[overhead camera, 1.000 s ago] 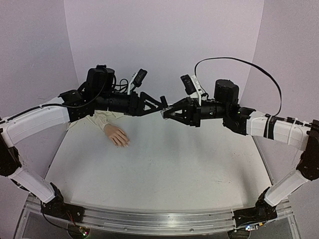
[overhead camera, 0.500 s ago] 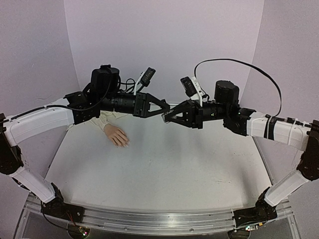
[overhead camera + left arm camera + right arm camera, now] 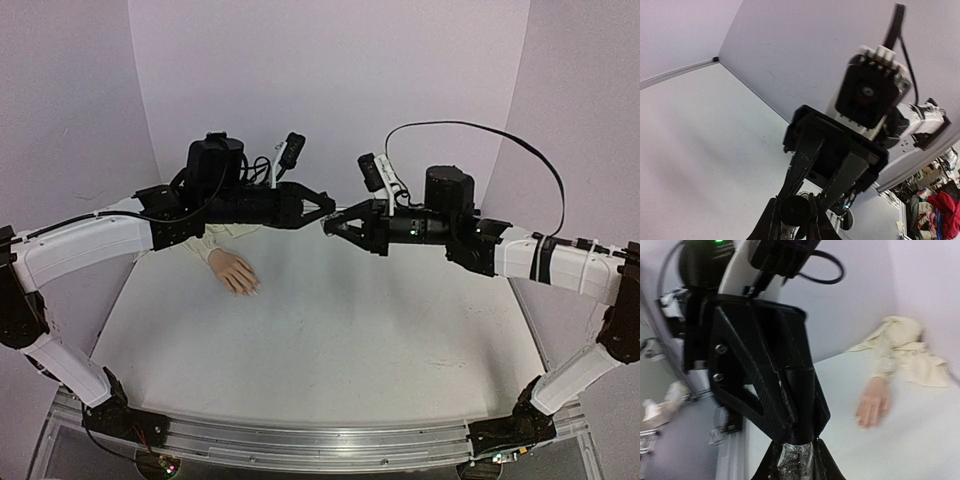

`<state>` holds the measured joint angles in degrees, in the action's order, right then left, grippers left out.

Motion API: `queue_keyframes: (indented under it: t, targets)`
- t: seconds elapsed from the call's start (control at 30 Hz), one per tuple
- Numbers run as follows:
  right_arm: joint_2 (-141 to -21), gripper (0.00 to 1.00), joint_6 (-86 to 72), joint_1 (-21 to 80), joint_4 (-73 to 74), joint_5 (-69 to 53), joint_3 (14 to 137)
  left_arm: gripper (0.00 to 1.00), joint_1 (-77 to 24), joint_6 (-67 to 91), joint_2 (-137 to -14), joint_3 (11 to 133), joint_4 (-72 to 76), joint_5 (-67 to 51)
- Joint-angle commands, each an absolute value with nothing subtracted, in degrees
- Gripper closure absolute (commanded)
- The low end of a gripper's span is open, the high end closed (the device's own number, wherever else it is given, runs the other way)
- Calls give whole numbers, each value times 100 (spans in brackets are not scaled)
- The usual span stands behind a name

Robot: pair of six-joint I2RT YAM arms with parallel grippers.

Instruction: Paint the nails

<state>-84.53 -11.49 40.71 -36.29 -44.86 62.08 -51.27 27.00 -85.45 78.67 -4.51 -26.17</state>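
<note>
The pinkish mannequin hand (image 3: 235, 272) lies palm down at the table's back left, its cream sleeve (image 3: 205, 240) behind it; its nails are too small to make out. It also shows blurred in the right wrist view as the mannequin hand (image 3: 874, 402). Both arms meet in mid-air above the table. My right gripper (image 3: 797, 462) is shut on the glittery glass body of the polish bottle (image 3: 796, 460). My left gripper (image 3: 795, 215) is shut on the bottle's black cap (image 3: 795, 209). From above, the left gripper (image 3: 325, 213) and right gripper (image 3: 329, 226) touch tip to tip.
White walls enclose the table on the left, back and right. A black cable (image 3: 470, 125) loops above the right arm. The metal rail (image 3: 300, 445) with both arm bases runs along the near edge.
My left gripper moved right onto the bottle's cap and closed on it. The right gripper kept its grip and shifted slightly left.
</note>
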Motion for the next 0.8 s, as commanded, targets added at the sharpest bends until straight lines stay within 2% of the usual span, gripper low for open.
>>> queue_keyframes:
  t: [0.0, 0.07, 0.13, 0.27, 0.37, 0.43, 0.47, 0.6, 0.67, 0.77]
  targets:
    - [-8256, 100, 51, 5032, -3473, 1242, 6090, 100, -5307, 2769, -8464, 7952, -391, -1386]
    - [-8480, 100, 289, 5381, -4038, 3114, 5939, 100, -5350, 2869, -8491, 7926, -539, -877]
    - [-8625, 100, 230, 5405, -4345, 3242, 5908, 100, -5359, 2972, -8570, 7944, -656, -595]
    - [-8949, 100, 283, 5388, -4482, 1416, 6184, 100, -5357, 2993, -8750, 8120, -890, -616]
    - [-8993, 100, 169, 5326, -4519, 522, 6242, 100, -5354, 2968, -8767, 8173, -955, -770]
    - [-8944, 100, 51, 5205, -4534, -120, 6221, 96, -5353, 2947, -8729, 8146, -962, -875]
    - [-8890, 100, -163, 5111, -4559, -436, 6171, 91, -5353, 2926, -8697, 8112, -962, -931]
    - [-8706, 100, -742, 4467, -4712, -2652, 6001, 51, -5348, 2480, -8488, 8082, -1051, -1473]
    - [-8678, 100, -932, 4255, -4771, -3770, 5980, 35, -5339, 2241, -8345, 8092, -1237, -1634]
    - [-8632, 100, -1106, 4155, -4770, -4929, 5956, 19, -5291, 2126, -8101, 7982, -1322, -1857]
